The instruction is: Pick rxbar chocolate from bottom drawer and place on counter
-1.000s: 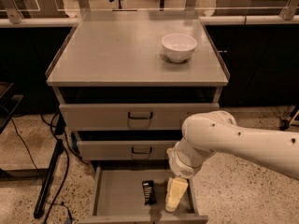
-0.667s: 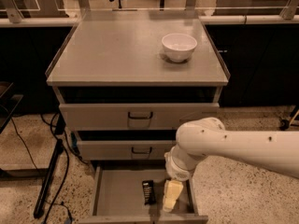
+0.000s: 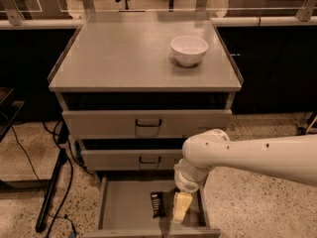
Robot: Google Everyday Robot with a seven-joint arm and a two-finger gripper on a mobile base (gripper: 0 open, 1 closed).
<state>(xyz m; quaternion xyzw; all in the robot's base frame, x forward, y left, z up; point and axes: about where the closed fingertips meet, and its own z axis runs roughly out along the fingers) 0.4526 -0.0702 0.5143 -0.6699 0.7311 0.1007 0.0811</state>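
Snack bar [image 3: 157, 204] in the bottom drawer [image 3: 124, 209] looks light, flat and slippery, so we pinch its narrow width. Gripper [image 3: 181, 207] hangs just beside it; we can't tell if it's open.

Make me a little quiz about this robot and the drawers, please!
1. True or false: the rxbar chocolate lies on the counter.
2. What stands on the counter? A) a white bowl B) a red cup C) a soda can
3. Where is the gripper?

Key
1. False. It lies in the open bottom drawer.
2. A.
3. Down over the bottom drawer, close beside the rxbar chocolate.
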